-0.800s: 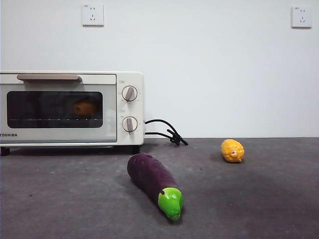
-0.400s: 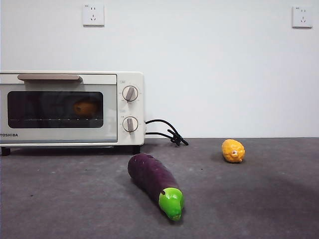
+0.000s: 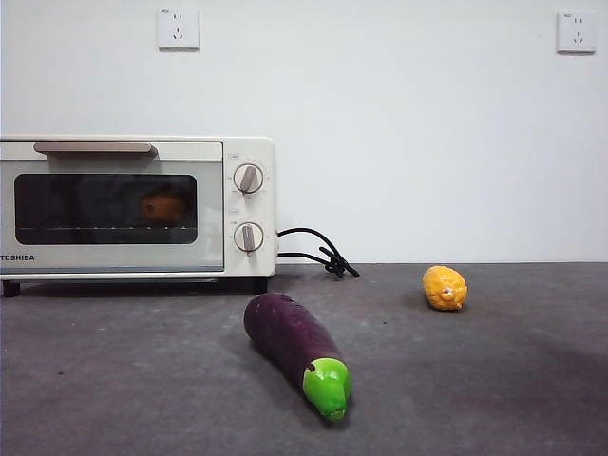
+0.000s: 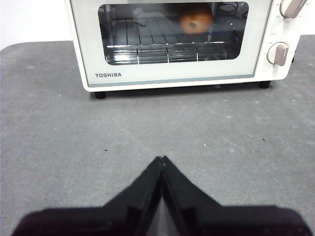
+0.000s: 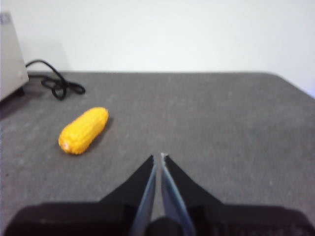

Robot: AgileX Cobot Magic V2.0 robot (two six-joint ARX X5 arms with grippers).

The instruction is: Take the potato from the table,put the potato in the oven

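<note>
The brown potato (image 3: 163,206) lies on the rack inside the cream Toshiba oven (image 3: 133,152), seen through the dark glass of its closed door; the left wrist view shows the potato (image 4: 195,18) there too. My left gripper (image 4: 161,159) is shut and empty above the grey table (image 4: 74,137), well back from the oven (image 4: 172,78) front. Over the right part of the table (image 5: 236,128) my right gripper (image 5: 157,156) is shut with nothing in it. Neither arm appears in the front view.
A purple eggplant (image 3: 290,337) with a green tip lies on the table (image 3: 114,380) in front of the oven. A yellow corn cob (image 3: 444,287), also (image 5: 83,130), sits to the right. The oven's black cord (image 3: 318,252) trails along the wall.
</note>
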